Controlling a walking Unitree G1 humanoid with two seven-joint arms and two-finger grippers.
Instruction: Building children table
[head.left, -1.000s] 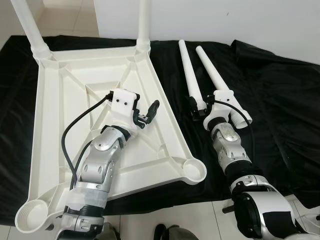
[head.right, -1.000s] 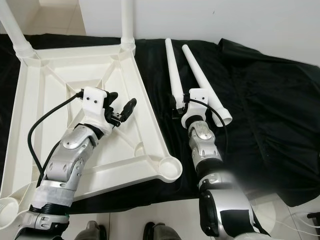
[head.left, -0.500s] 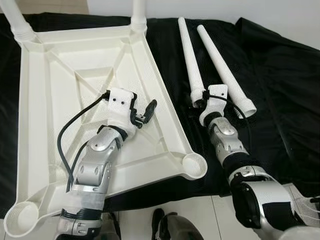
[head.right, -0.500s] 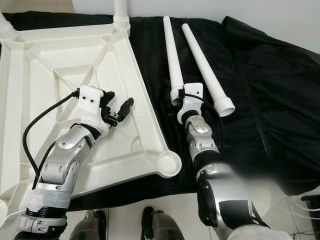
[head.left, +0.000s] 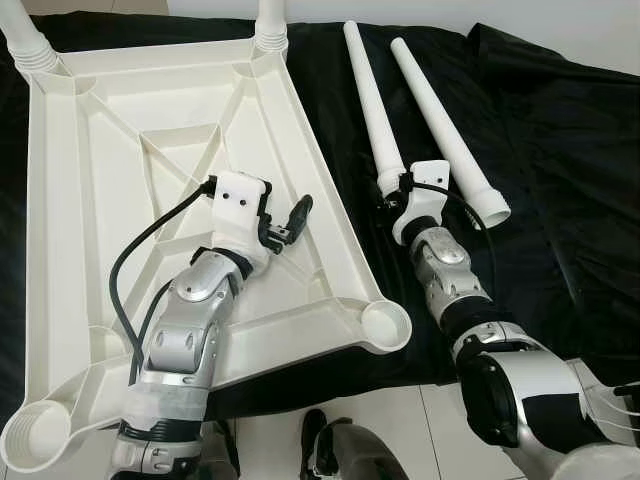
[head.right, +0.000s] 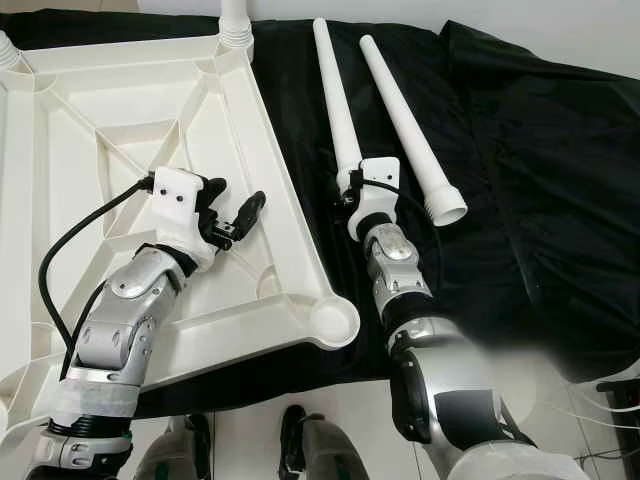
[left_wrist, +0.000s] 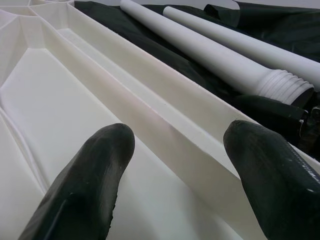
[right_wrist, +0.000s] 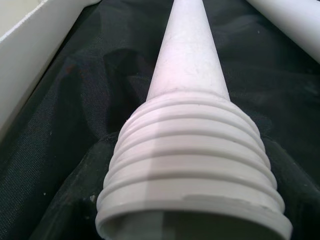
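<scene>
A white children's table top (head.left: 70, 200) lies upside down on black cloth, with two legs (head.left: 270, 15) screwed in at its far corners. Two loose white legs lie to its right. My right gripper (head.left: 390, 198) is open, its fingers straddling the threaded end of the nearer loose leg (head.left: 368, 100), which looms between them in the right wrist view (right_wrist: 187, 75). The other loose leg (head.left: 435, 120) lies just beyond it. Over the table's underside, near its right rim, my left gripper (head.left: 285, 222) hovers open and holds nothing.
Empty round sockets sit at the near right corner (head.left: 383, 325) and near left corner (head.left: 35, 448) of the table top. The black cloth (head.left: 560, 200) spreads wide to the right. Light floor tiles and my feet (head.left: 330, 460) are at the near edge.
The camera has shifted forward and down. My right gripper has lowered at the nearer loose leg's threaded end, which now sits between its fingers. The left gripper has stayed over the table.
</scene>
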